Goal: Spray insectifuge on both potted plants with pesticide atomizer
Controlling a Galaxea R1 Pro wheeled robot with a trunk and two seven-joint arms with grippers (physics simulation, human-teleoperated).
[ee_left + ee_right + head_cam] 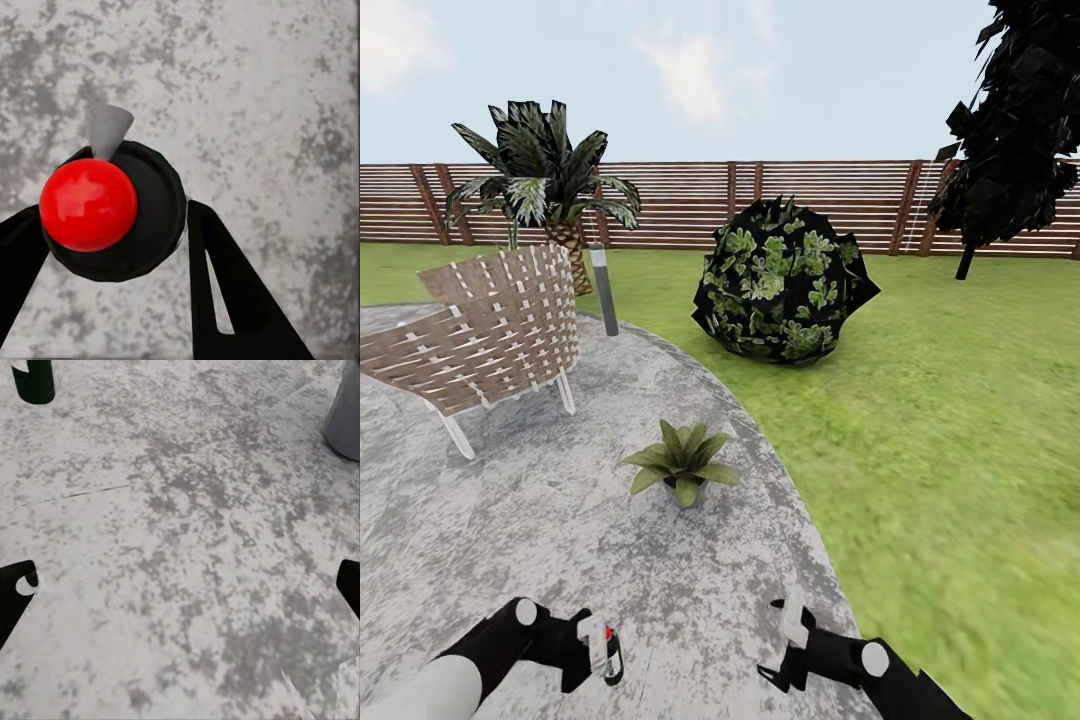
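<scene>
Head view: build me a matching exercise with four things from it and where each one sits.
Things:
1. potted plant
2. pesticide atomizer
3. wicker chair
4. round dark bush

Places:
A. on the grass by the fence
B. in the left claw
C. middle of the stone paving
D. left side of the paving

Pairs: 1-C, 2-B, 3-D, 4-A

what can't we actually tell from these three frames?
- Second potted plant: whereabouts unknown; head view has just one potted plant.
- Pesticide atomizer body: left wrist view gives its top alone; left gripper fingers cover its sides.
- Right gripper: right wrist view's edges crop its fingers.
- Grey object: cropped by that view's edge, unidentifiable.
</scene>
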